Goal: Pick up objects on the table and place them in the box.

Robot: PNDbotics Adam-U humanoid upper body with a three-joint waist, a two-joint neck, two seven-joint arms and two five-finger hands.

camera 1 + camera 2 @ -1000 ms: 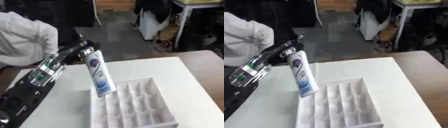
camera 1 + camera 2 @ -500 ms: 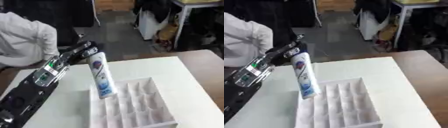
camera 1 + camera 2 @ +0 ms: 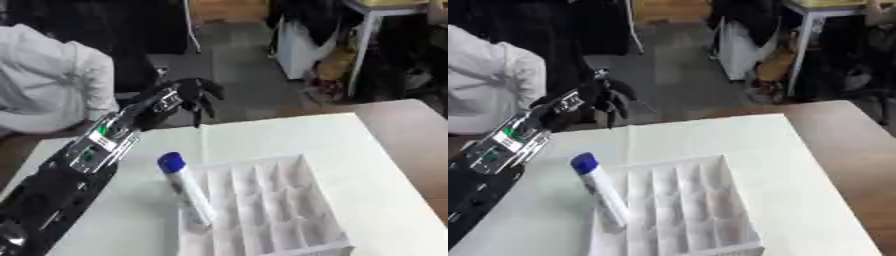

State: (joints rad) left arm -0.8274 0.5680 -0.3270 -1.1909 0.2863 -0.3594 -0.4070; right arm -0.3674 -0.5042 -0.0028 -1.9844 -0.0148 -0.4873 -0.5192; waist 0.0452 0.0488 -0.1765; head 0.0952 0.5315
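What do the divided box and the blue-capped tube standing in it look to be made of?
The box looks like matte white plastic or card: thin, straight divider walls with no shine. The tube seems smooth white plastic with a blue cap, leaning in a left-side cell; its surface looks slightly glossy, though blur leaves that open.

One white tube [image 3: 190,192] with a blue cap, one white divided box [image 3: 262,205], one table [image 3: 350,145], one hand [image 3: 188,95].

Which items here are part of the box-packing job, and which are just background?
Job:
- white tube with blue cap, leaning in the box's left edge
- white gridded box on the white table
- left hand, fingers relaxed, holding nothing

Background:
- white cabinet on the floor beyond the table
- white table leg
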